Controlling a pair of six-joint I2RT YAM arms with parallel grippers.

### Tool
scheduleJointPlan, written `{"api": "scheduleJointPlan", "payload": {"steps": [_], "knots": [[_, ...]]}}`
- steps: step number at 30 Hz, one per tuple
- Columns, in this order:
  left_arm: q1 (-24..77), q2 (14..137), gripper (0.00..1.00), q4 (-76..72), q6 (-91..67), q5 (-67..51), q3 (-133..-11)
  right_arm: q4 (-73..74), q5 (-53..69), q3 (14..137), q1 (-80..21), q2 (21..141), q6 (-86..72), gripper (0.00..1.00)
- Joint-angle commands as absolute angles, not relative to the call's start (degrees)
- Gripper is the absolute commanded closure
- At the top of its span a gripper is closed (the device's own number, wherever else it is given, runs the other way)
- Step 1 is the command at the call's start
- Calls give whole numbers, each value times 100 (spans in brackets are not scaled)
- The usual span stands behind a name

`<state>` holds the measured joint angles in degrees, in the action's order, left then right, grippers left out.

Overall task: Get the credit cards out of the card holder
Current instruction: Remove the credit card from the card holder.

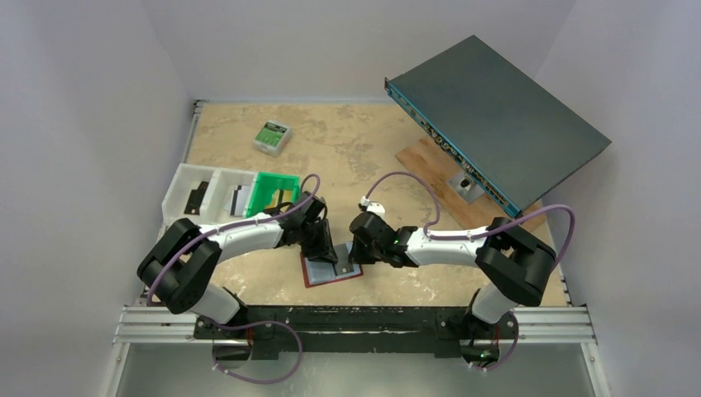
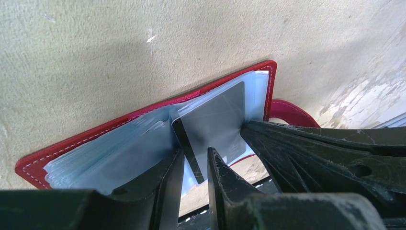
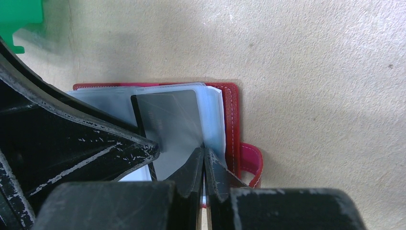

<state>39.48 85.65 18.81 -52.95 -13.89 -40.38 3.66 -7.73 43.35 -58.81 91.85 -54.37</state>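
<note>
The red card holder point(image 1: 318, 277) lies open on the table between my arms, its pale sleeves up point(image 2: 95, 132) point(image 3: 233, 120). A grey credit card point(image 2: 215, 120) with a dark stripe sticks partly out of a sleeve and is tilted; it also shows in the right wrist view point(image 3: 172, 120). My left gripper point(image 2: 195, 165) point(image 1: 324, 248) has its jaws a little apart with the card's free corner in the gap. My right gripper point(image 3: 203, 155) point(image 1: 357, 252) is shut on the edge of a sleeve at the holder's snap-tab side. Other cards are in the white tray at the left.
A green bin point(image 1: 275, 192) and a white tray point(image 1: 198, 194) stand at the left behind my left arm. A small green-and-white box point(image 1: 272, 136) lies further back. A dark flat device point(image 1: 496, 124) leans on a wooden board point(image 1: 430, 161) at the back right.
</note>
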Motion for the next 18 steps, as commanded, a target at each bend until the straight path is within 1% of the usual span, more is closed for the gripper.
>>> {"api": "scheduleJointPlan", "payload": {"steps": [1,4,11,18], "knots": [[3955,8701,75,1795,-5282,-1355,-3973,692,-418,4031,-5959,9607,-5502,100],[3947,8648,75,1595,-5388,-1428,-3876,637,-345,4025,-5960,9628,-5457,100],[3861,8450,75,532,-6013,-1982,-3408,459,-295,4038,-5977,9677,-5430,100],[3816,7725,81,216,-6386,-1991,-3131,427,-176,3921,-5977,9640,-5441,100]]}}
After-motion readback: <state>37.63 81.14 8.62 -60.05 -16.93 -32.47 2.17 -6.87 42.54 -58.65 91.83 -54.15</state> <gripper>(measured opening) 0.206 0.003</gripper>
